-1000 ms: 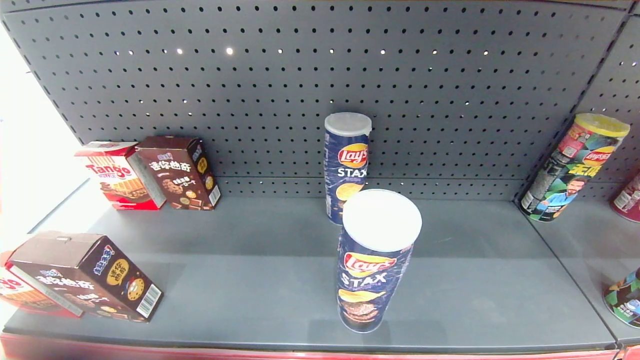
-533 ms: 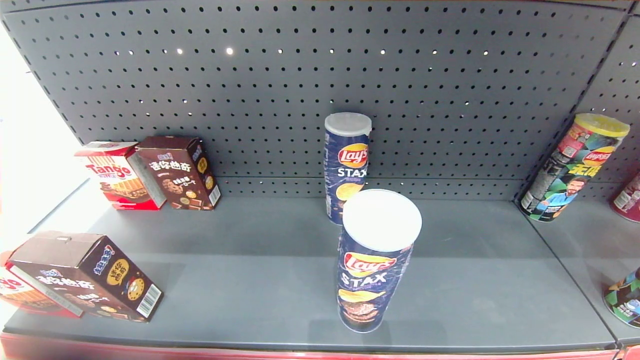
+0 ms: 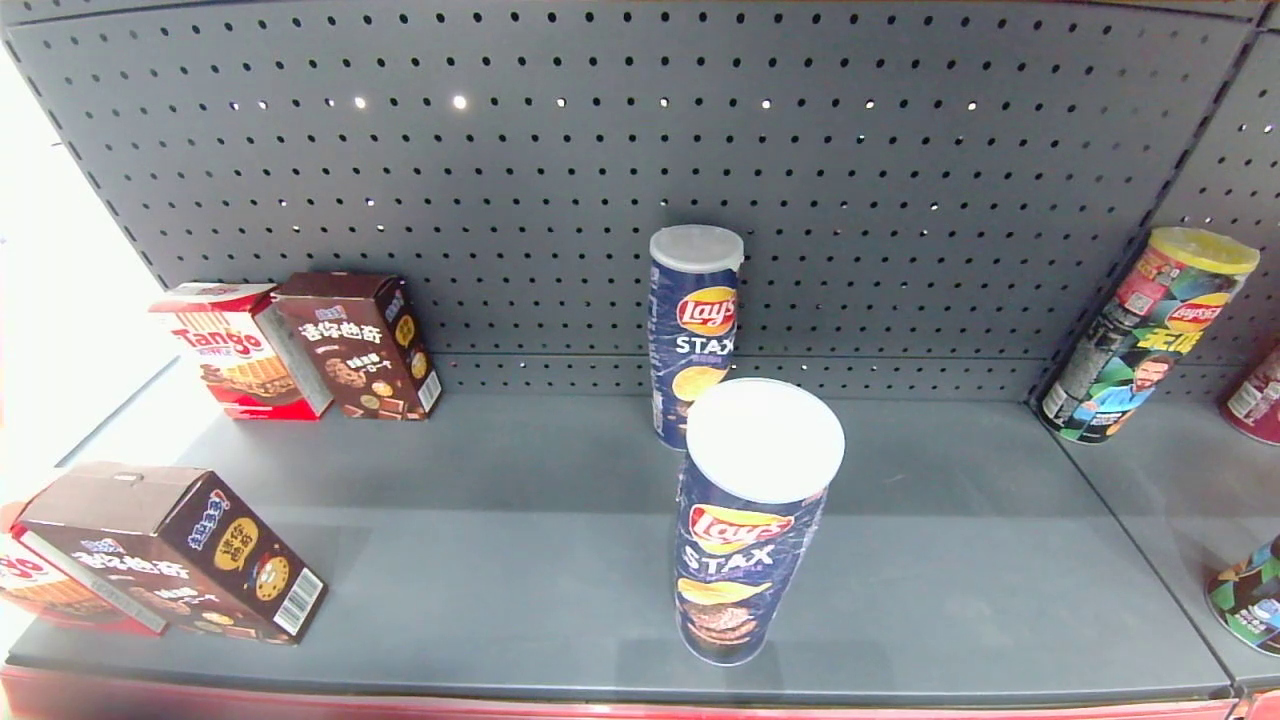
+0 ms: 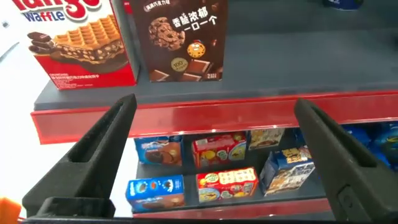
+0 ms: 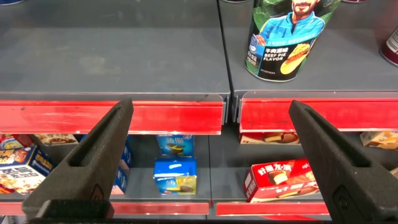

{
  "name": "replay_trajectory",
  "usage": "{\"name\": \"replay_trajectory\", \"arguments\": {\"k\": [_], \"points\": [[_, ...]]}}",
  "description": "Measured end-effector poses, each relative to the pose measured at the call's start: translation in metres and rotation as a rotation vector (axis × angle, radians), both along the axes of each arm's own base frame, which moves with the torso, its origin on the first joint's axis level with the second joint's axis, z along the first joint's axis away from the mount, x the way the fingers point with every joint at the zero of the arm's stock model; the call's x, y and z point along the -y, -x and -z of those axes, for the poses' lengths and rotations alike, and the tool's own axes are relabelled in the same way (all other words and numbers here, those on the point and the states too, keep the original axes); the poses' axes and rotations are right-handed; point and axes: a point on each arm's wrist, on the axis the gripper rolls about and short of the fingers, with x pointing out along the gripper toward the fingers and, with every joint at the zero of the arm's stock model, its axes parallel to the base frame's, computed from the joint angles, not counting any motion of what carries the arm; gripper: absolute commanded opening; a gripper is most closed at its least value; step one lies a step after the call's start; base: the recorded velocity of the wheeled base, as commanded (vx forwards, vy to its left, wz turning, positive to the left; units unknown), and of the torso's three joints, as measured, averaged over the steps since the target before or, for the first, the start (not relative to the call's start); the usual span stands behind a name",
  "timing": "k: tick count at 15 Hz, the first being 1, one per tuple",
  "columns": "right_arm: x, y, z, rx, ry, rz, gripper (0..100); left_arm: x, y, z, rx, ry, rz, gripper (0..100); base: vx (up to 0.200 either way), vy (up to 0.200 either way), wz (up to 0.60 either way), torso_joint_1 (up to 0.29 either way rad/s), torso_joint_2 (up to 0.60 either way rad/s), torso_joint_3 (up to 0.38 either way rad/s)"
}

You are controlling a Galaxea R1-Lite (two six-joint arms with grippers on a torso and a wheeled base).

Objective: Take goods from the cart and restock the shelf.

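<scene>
Left claw moving slowly, right still; left claw [image 4: 214,102], right claw [image 5: 211,104] wide, empty.

A dark grey pegboard [image 3: 560,180] formed the back wall, its holes in even rows, with a few near the top glowing where light [image 3: 459,102] came through from behind. Below it lay the matte grey shelf [image 3: 500,540], fronted by a red strip [image 4: 249,115]. A narrow seam [image 5: 227,62] split it from the next bay [image 3: 1180,480] on the right, which had its own pegboard panel [image 3: 1235,160] set at an angle. Strong white glare [image 3: 40,300] washed out the far left. Under the red strip sat a lower tier [image 5: 221,180] in shade.
</scene>
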Motion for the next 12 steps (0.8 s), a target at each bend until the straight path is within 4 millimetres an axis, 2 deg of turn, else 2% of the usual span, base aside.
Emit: {"name": "replay_trajectory", "arguments": {"k": [1,3,4,6,9,11,12], "points": [[0.0000,0.0000,0.0000,0.000,0.000,0.000,100,0.0000,0.0004,0.0000,0.003,0.037,0.000,100,0.000,0.000,0.00,0.000,0.00,0.000],[0.0000,0.0000,0.0000,0.000,0.000,0.000,100,0.0001,0.0010,-0.0013,0.001,0.242,0.015,100,0.000,0.000,0.00,0.000,0.00,0.000],[0.0000,0.0000,0.0000,0.000,0.000,0.000,100,-0.0002,0.0011,-0.0018,0.006,0.272,0.005,100,0.000,0.000,0.00,0.000,0.00,0.000],[0.0000,0.0000,0.0000,0.000,0.000,0.000,100,-0.0029,0.0011,-0.0018,0.027,0.186,-0.119,100,0.000,0.000,0.00,0.000,0.00,0.000],[0.0000,0.0000,0.0000,0.000,0.000,0.000,100,-0.0031,0.0011,0.0063,-0.053,-0.059,-0.142,100,0.000,0.000,0.00,0.000,0.00,0.000],[0.0000,0.0000,0.0000,0.000,0.000,0.000,100,-0.0028,0.0014,0.0064,-0.060,-0.072,-0.125,100,0.000,0.000,0.00,0.000,0.00,0.000],[0.0000,0.0000,0.0000,0.000,0.000,-0.001,100,-0.0027,0.0015,0.0063,-0.061,-0.023,-0.122,100,0.000,0.000,0.00,0.000,0.00,0.000]]}}
